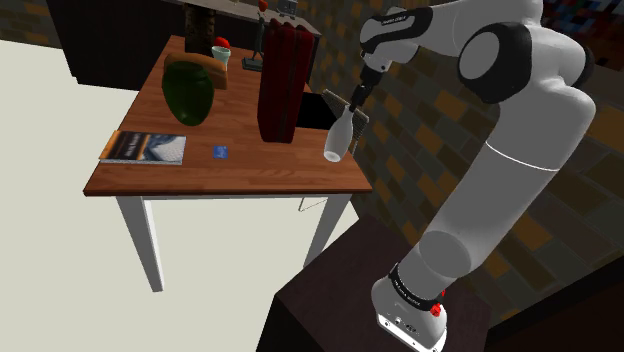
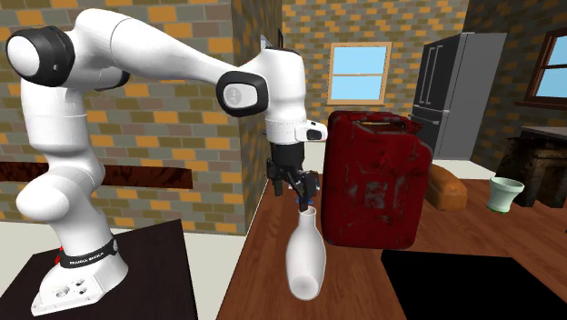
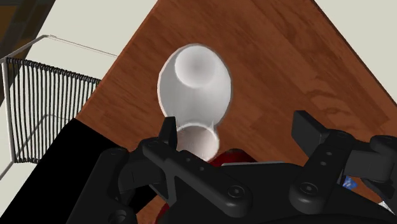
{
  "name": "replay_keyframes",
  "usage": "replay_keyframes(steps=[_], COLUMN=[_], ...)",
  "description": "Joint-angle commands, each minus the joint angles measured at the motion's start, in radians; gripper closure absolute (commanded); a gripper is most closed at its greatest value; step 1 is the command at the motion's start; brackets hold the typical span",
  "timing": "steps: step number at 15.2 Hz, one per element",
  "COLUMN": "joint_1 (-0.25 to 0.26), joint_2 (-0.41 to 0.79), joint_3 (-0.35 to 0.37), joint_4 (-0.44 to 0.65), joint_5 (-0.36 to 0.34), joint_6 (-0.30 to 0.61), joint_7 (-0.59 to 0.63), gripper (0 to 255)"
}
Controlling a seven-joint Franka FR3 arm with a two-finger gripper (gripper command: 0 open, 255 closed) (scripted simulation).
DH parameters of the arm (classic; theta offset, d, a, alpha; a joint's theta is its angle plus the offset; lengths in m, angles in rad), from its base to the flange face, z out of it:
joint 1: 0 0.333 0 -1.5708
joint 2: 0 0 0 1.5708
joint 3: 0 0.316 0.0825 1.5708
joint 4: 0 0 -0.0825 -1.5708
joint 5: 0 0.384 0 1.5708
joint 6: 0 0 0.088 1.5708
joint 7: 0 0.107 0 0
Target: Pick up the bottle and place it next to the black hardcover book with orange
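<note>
The tool (image 2: 293,191) is hanging right above the white bottle (image 2: 305,259), fingers standing apart and clamping nothing. The bottle is standing upright on the bench (image 1: 250,178), centre right in the shoulder view. Its long axis is pointing up at the tool, and its neck is lying beside one finger, off-centre.

On the table (image 1: 200,175), shoulder view, the book (image 1: 143,147) lies at the can's (image 1: 280,90) eight o'clock, the bottle (image 1: 337,135) at four.
</note>
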Motion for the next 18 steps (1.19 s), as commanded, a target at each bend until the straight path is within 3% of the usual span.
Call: replay_keyframes(steps=[1,9,17,18], joint_1=[-0.029,-0.038,-0.038,-0.038], joint_2=[0.095,0.143,0.143,0.143], joint_3=[-0.007,0.003,0.003,0.003], joint_4=[0.095,0.050,0.050,0.050], joint_5=[0.050,0.079,0.079,0.079], joint_6=[-0.007,0.080,0.080,0.080], joint_7=[-0.052,-0.073,-0.073,-0.073], gripper=[0,0,0,255])
